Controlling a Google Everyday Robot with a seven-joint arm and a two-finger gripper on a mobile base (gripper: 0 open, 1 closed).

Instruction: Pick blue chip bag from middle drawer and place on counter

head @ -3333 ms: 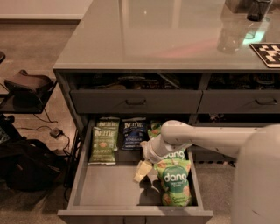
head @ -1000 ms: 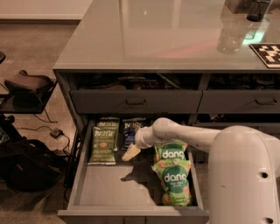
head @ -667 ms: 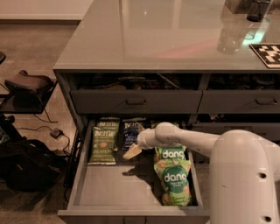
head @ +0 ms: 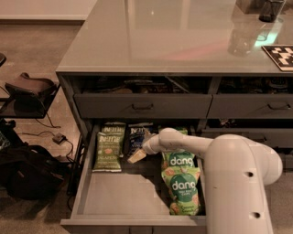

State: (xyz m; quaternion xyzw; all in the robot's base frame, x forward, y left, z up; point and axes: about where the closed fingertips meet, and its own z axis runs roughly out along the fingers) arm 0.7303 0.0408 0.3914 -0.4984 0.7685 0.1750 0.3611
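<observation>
Tool [head: 137, 156] hangs inside the open middle drawer [head: 120, 197] at the blue chip bag's [head: 136, 135] near edge, its grip wide open

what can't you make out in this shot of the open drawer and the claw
All in the camera view:
- Claw, inside the middle drawer at the lower edge of the blue chip bag: whether it touches the bag is unclear in the dim light.
- Blue chip bag: lower right corner hidden by the arm.
- Top green-and-white bag: upper part hidden by the arm.
- Dark cup on the counter: cut off by the top edge.
</observation>
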